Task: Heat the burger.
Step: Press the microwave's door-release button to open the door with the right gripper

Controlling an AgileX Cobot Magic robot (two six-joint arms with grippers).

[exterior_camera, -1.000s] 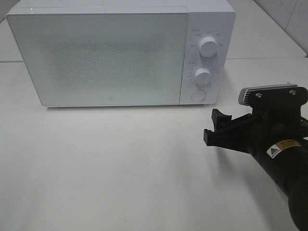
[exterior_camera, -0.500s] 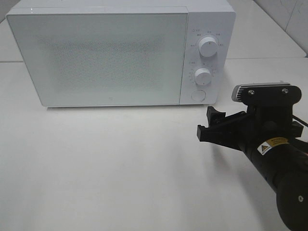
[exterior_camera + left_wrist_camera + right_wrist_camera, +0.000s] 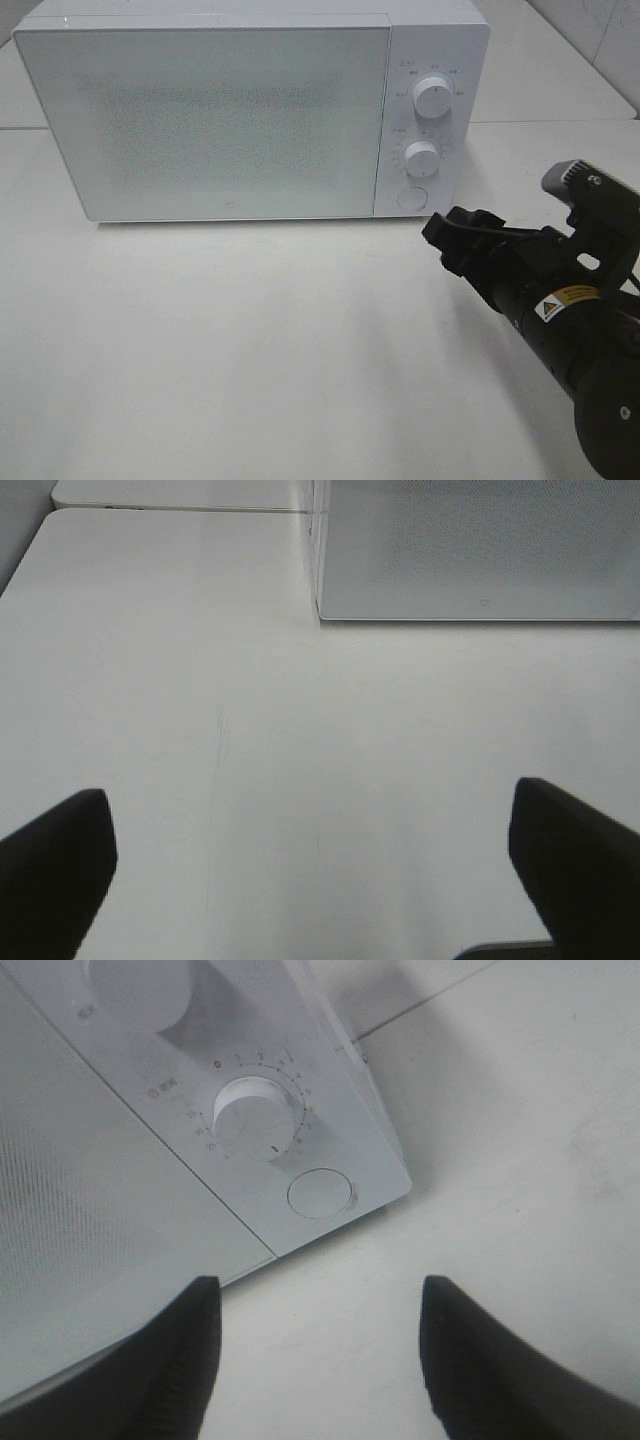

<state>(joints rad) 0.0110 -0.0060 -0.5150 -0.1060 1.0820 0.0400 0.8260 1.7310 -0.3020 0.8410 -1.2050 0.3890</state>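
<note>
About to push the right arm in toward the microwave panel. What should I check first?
1. Microwave door shut: ok, it sits flush.
2. Burger inside: cannot tell; no view shows it, and the frosted door hides the inside.
3. Right end effector empty: ok, jaws apart with nothing between them.
4. Round button lined up: ok, it lies straight ahead in the right wrist view.
5. Left end effector out of the way: ok, open over the table, apart from the door.
</note>
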